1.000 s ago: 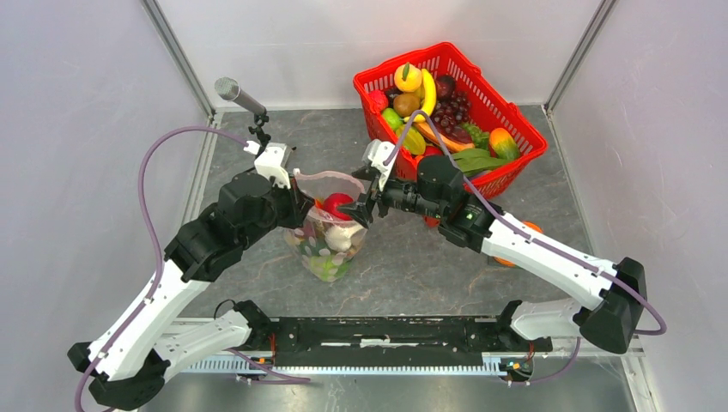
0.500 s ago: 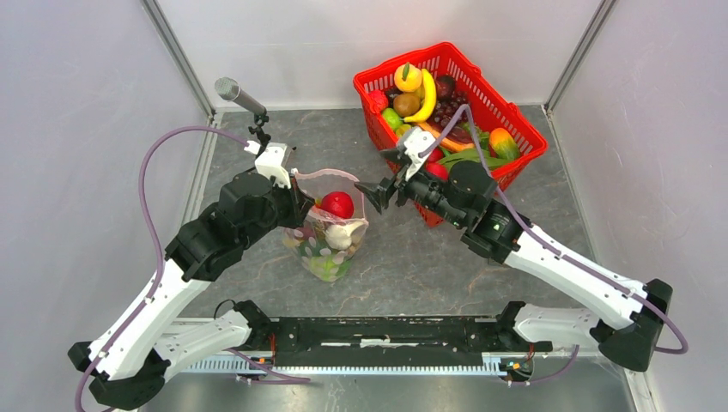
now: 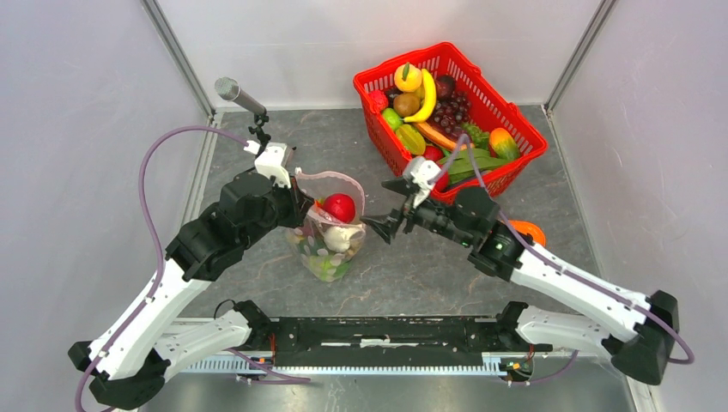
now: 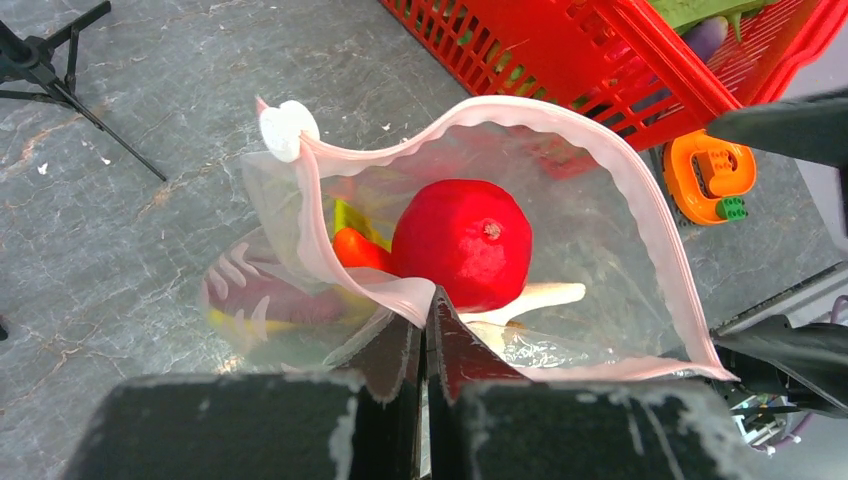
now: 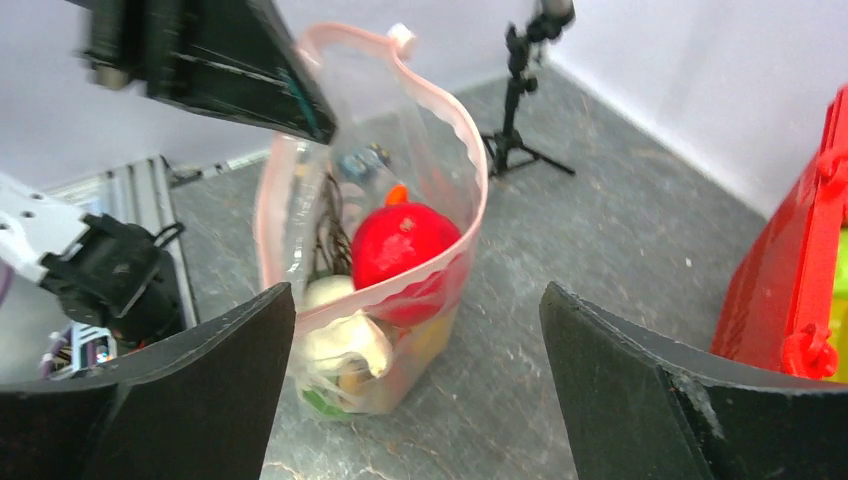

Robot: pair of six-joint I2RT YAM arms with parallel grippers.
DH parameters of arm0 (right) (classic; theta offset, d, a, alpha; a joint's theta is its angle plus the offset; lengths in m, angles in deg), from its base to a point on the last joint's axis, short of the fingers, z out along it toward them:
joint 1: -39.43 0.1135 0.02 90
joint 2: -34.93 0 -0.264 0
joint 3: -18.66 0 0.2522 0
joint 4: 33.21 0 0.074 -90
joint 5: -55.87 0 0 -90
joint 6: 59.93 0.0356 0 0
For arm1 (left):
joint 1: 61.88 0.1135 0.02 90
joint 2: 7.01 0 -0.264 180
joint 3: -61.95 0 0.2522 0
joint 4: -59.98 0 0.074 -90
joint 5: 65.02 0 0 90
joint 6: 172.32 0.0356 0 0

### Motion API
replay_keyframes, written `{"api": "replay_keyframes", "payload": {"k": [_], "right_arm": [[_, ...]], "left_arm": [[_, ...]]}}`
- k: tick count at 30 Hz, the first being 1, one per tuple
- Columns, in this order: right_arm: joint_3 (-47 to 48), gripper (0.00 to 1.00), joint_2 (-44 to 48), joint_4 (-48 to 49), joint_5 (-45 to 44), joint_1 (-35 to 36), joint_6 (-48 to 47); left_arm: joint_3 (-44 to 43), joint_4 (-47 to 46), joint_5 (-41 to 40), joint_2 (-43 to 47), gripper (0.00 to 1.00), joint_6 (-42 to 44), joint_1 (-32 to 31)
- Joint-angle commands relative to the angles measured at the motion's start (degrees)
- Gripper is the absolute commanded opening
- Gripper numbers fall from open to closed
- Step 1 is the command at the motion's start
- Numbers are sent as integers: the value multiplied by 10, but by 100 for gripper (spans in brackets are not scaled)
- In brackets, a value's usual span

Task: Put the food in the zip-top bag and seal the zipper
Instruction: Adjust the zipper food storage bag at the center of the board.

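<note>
Release looks done: red round fruit now sits on top of the pile inside the zip-top bag, just under the rim, w/ a white piece and an orange bit tucked beside it. A sec ago your right gripper was at the bag mouth w/ that fruit at its tips. Since then it has shifted a little sideways at about the same height, so the bag stands just ahead of its tips, not touching. Jaws are spread wide w/ nothing between them; wrist view shows the bag framed in the gap, apart from both fingers.

Your left gripper hasn't moved: jaws pressed together, pinching the bag's near lip on the pink zipper, fruit just beyond its tips. That pinch prob keeps the mouth gaping and the bag upright. White slider tab sits at the strip's end, ahead-left of that hand.

What it means for you: one more item banked, and the bag looks fairly full. Plenty of food is left in the basket, off to the right of your right hand. My read: fetch one small piece more, or start sealing. If sealing, the fruit prob needs pushing down first, else the strip may not meet over it. Keep the left pinch until the right has the other lip.
</note>
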Motion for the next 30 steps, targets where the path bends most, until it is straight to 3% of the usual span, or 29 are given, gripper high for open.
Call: {"api": "replay_keyframes", "payload": {"k": [1, 4, 7, 12, 17, 25, 30], "right_arm": [[-27, 96, 57, 115, 56, 2, -6], [-20, 95, 44, 70, 68, 2, -19], [-34, 92, 42, 88, 90, 2, -9], [-3, 91, 26, 46, -65, 1, -12], [117, 89, -39, -53, -75, -19, -81], [265, 88, -138, -219, 20, -39, -190], [293, 88, -166, -277, 102, -38, -236]], "left_arm": [[1, -43, -13, 7, 2, -5, 3], [0, -45, -8, 10, 2, -1, 3], [8, -66, 17, 19, 2, 24, 3], [4, -92, 125, 19, 2, 76, 3], [-9, -84, 191, 10, 2, 99, 3], [-30, -62, 212, 5, 2, 107, 3], [-36, -58, 217, 0, 2, 105, 3]]}}
